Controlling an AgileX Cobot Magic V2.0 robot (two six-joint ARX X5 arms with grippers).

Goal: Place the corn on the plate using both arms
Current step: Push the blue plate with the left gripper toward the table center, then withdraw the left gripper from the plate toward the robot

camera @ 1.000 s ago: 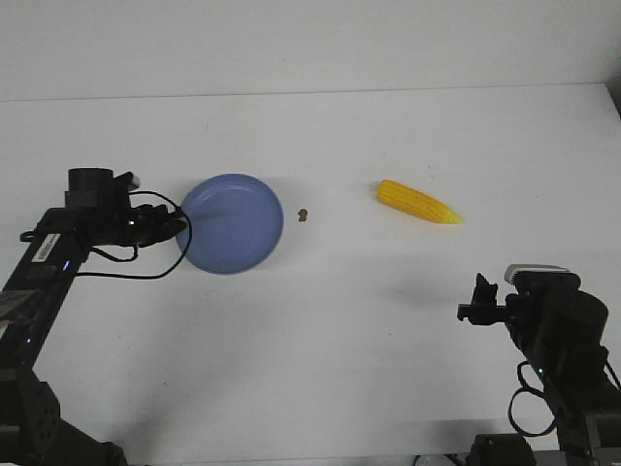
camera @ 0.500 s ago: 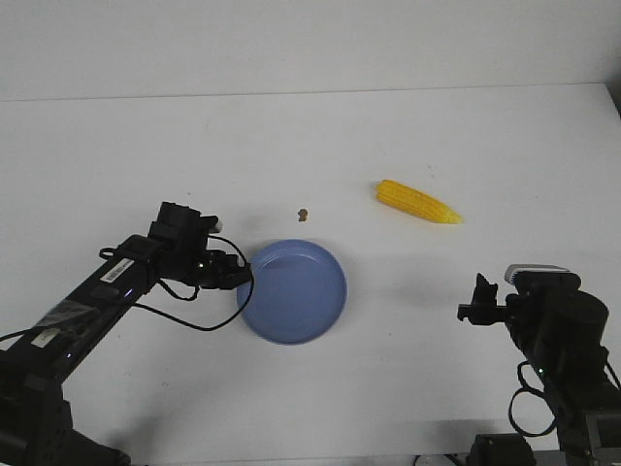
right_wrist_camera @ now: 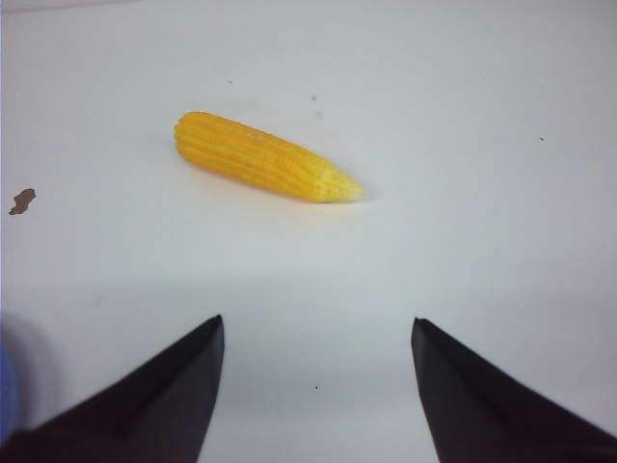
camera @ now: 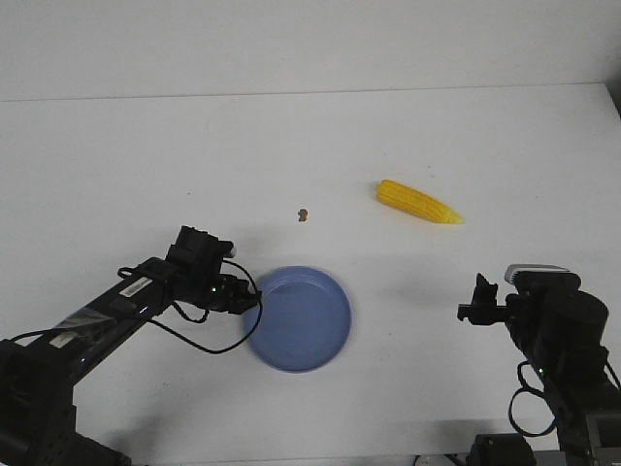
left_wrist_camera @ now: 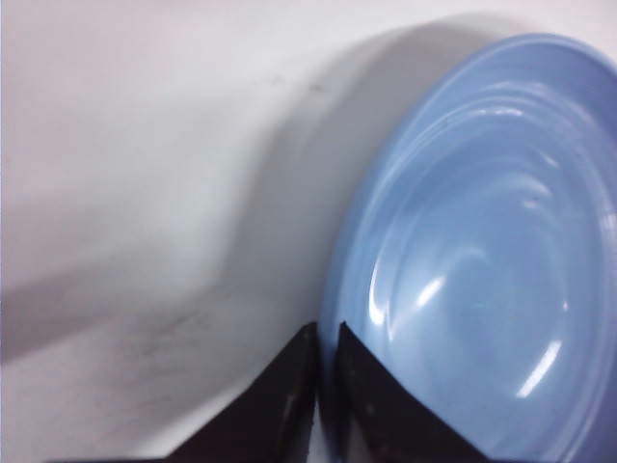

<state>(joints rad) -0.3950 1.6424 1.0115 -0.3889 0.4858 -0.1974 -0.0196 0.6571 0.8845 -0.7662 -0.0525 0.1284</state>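
Corn (camera: 418,202) lies on the table (camera: 320,136), far right of centre, tip pointing right, untouched | plate (camera: 299,317) sits well apart, nearer and left, blurred | left end effector (camera: 248,302) pinches the plate's left rim, fingers narrow | right end effector (right_wrist_camera: 316,371) spread wide, empty, short of corn | brown speck (camera: 303,214) between.

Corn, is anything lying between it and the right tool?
Nothing visible does. The corn lies on bare white table ahead of the open right tool; the small brown speck sits off to one side.
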